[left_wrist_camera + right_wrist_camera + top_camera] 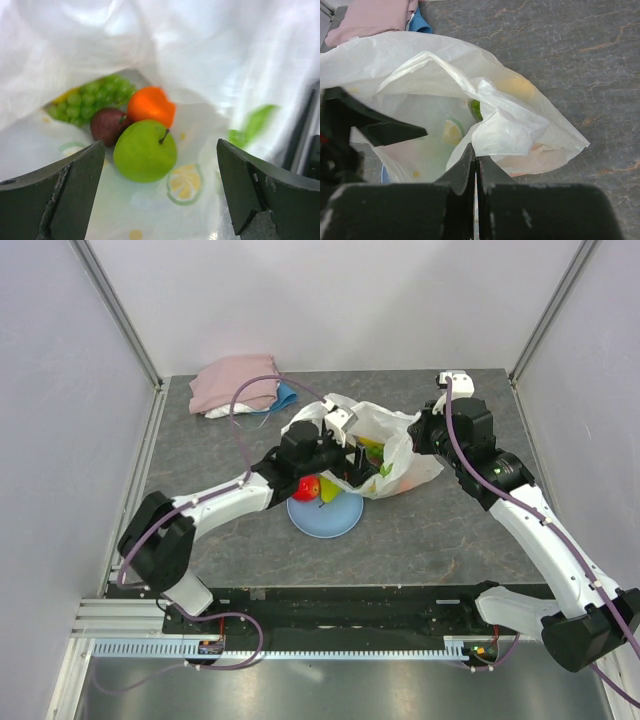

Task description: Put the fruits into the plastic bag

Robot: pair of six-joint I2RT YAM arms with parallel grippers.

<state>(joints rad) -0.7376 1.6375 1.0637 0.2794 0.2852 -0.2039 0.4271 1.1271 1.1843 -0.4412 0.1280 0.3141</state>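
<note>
The plastic bag (392,452) lies mid-table with its mouth facing left. My left gripper (343,447) is open and empty just inside the mouth (160,200). Before it in the bag lie a green apple (145,150), an orange (151,105), a small dark brown-red fruit (106,126), a green grape bunch (92,97) and a bit of yellow mango (64,95). My right gripper (418,438) is shut on the bag's rim (476,167) and holds it up. A red apple (306,487) and a yellow-green pear (330,490) sit on the light-blue plate (330,520).
A folded pink cloth (232,382) with a blue piece (287,396) under it lies at the back left, also in the right wrist view (370,17). The left arm reaches over the plate. Grey walls enclose the table.
</note>
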